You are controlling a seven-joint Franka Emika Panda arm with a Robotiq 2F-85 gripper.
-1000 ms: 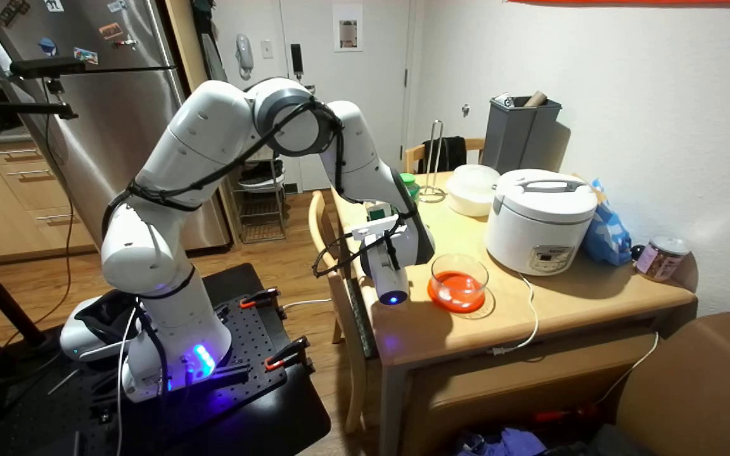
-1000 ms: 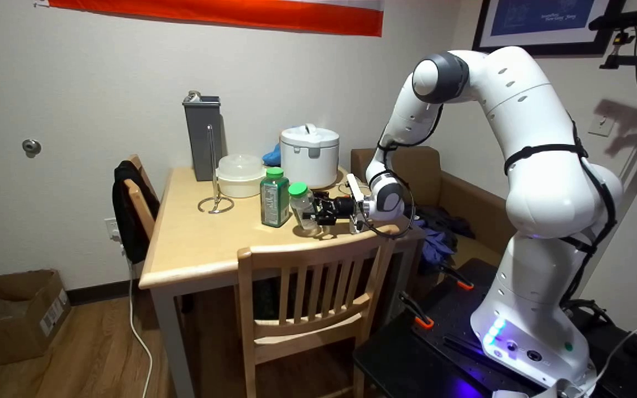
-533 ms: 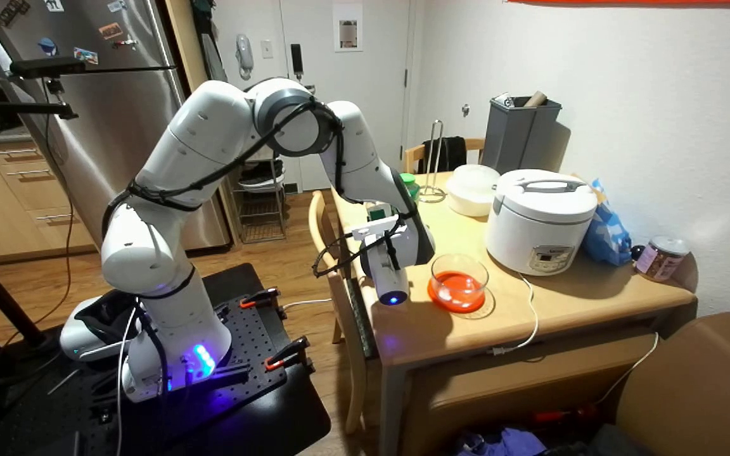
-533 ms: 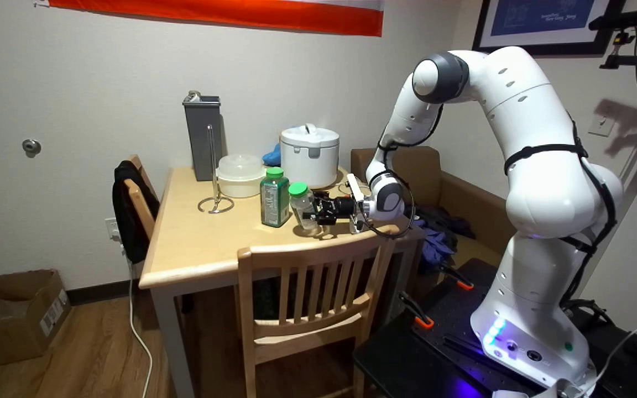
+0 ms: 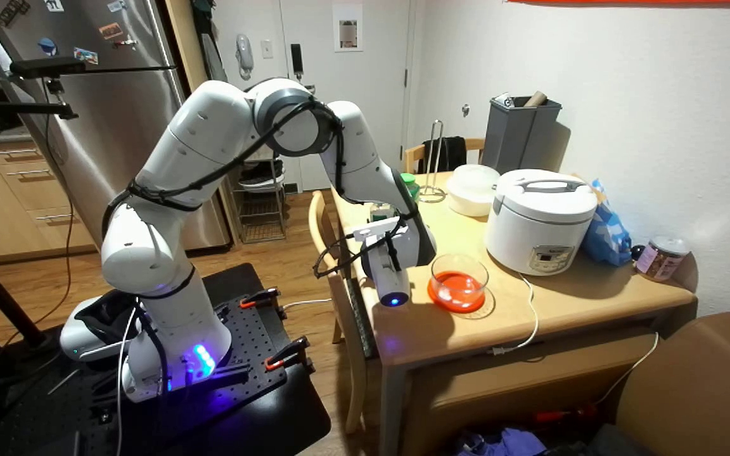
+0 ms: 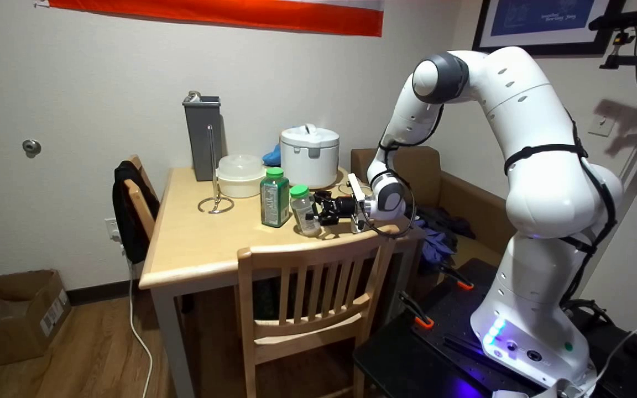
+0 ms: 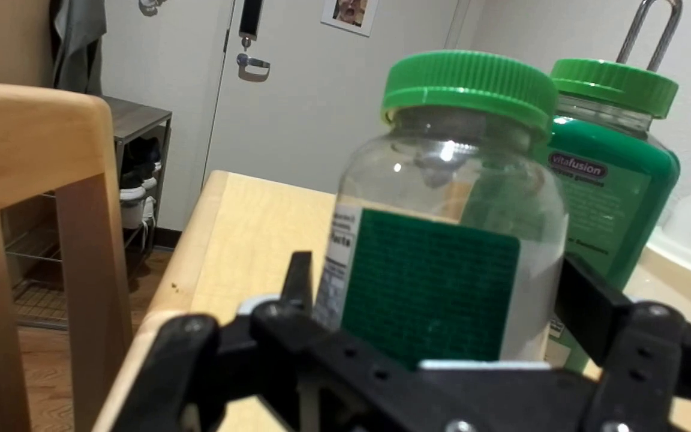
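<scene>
Gripper (image 7: 436, 270): your jaws stand wide, one finger on either side of the clear jar (image 7: 435, 288); in the wrist view you see a thin gap by the finger at the left, and you cannot tell whether the opposite one touches
Jar: between your fingers near the edge of the table (image 6: 202, 249), green cap (image 7: 471, 90) on, leaning in an exterior view; you cannot tell whether its base sits on the tabletop
Green bottle (image 6: 275, 202): upright just beside the jar, behind it in the wrist view
Chair (image 6: 318, 250): backrest at the table edge
Glass bowl (image 5: 460, 282): on a red disc (image 5: 460, 310), near the rice cooker (image 5: 539, 228) in an exterior view
Cooker: white, lid down, beyond the jar as you look from an exterior view
Lidded tub (image 6: 241, 177): beside the cooker
Metal stand (image 6: 214, 199): an upright loop near the tub
Grey bin (image 6: 203, 138): near the table's far edge
Door (image 7: 297, 120): farthest, past the table in your wrist view
</scene>
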